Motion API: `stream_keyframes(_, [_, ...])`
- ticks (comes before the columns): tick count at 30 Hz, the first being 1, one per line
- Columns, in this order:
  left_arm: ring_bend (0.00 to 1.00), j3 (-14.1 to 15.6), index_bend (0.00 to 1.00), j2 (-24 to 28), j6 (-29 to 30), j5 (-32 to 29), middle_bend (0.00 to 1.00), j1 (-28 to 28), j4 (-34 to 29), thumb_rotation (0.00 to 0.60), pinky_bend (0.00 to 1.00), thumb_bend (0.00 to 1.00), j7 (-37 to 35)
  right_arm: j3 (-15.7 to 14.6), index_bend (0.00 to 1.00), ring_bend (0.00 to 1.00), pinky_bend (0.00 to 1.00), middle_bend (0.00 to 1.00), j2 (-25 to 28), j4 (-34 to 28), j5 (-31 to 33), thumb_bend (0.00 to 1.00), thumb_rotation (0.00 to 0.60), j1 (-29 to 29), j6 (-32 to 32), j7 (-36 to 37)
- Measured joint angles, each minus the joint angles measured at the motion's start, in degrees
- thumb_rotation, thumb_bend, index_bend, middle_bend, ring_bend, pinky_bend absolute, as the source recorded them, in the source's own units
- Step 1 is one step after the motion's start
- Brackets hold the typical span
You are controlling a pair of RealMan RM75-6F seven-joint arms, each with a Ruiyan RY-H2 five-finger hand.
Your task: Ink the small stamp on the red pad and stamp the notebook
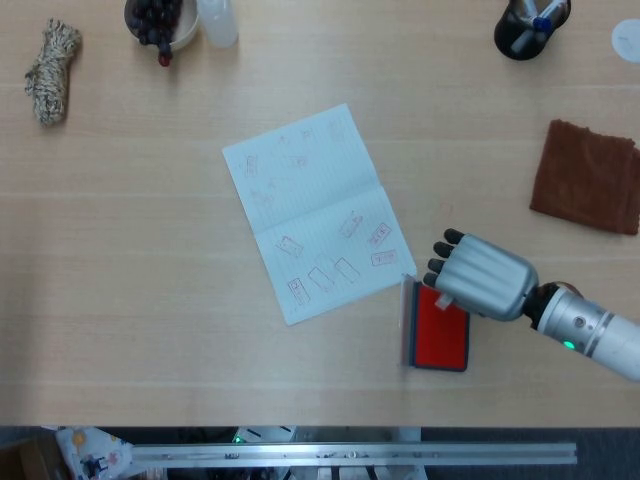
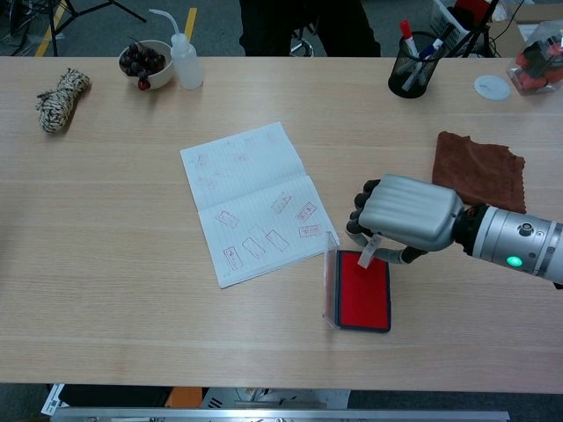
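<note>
My right hand hovers over the far end of the red ink pad and pinches the small stamp. The stamp points down and its red end meets the pad's red surface in the chest view. In the head view the hand hides most of the stamp. The pad's clear lid stands up along its left side. The open notebook lies left of the pad, with several red stamp marks on its pages. My left hand shows in neither view.
A brown cloth lies right of my hand. At the far edge stand a pen cup, a bowl of dark fruit, a squeeze bottle and a coil of rope.
</note>
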Motion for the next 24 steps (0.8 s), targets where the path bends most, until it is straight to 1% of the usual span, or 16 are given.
stream_keyframes(13, [0.19, 0.1, 0.21, -0.1, -0.4, 0.1, 0.19, -0.1, 0.4, 0.6, 0.15, 0.26, -0.3, -1.3, 0.76, 0.43, 0.36, 0.59, -2.9, 3.6, -1.9, 0.41, 0.6, -1.3, 1.5, 0.3])
stream_keyframes(24, [0.19, 0.2, 0.19, -0.2, -0.5, 0.1, 0.18, -0.1, 0.5, 0.6, 0.15, 0.26, -0.3, -1.6, 0.77, 0.44, 0.36, 0.6, -3.6, 4.9, -2.9, 0.41, 0.6, -1.4, 1.7, 0.0])
